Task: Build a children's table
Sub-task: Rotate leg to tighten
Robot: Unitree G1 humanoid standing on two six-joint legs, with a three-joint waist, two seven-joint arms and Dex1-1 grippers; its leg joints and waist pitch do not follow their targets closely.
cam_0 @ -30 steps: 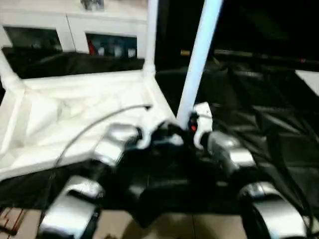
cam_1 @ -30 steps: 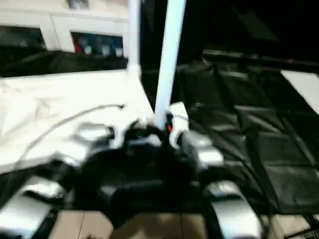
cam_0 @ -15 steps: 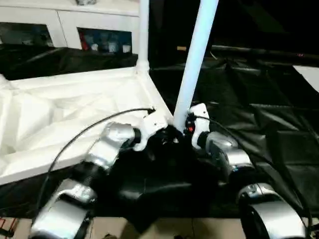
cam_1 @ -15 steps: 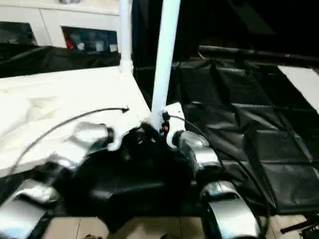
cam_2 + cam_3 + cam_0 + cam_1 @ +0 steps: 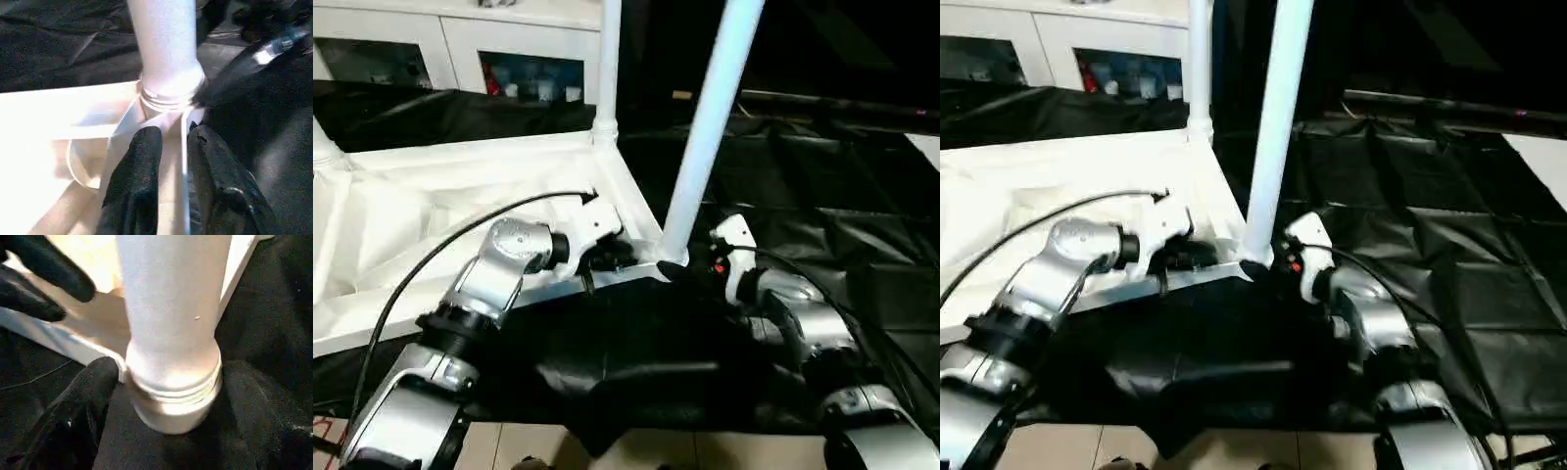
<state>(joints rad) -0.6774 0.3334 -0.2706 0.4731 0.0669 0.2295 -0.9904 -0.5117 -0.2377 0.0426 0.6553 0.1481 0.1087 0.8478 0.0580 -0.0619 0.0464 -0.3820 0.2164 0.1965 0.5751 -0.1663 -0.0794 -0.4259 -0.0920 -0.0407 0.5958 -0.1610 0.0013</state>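
From the head camera we see the children's table (image 5: 460,211) lying upside down on black sheeting, its top flat and its ribbed underside facing up. The near leg (image 5: 710,127) stands upright in the corner socket closest to us, its long axis vertical, and a far leg (image 5: 607,69) stands in the corner behind it. Our left gripper (image 5: 607,257) sits on the near rim just beside that socket; our right gripper (image 5: 690,269) sits on the other side of the leg's foot, so the leg rises between the two, much nearer to the right one.

From the left wrist, our jaws straddle the thin rim wall of the top, fingers (image 5: 134,181) slightly apart, not clamped on it as far as we can judge; the leg's collar lies straight ahead.

From the right wrist, our jaws stand released, one finger (image 5: 83,406) just beside the collar, the leg ungrasped.
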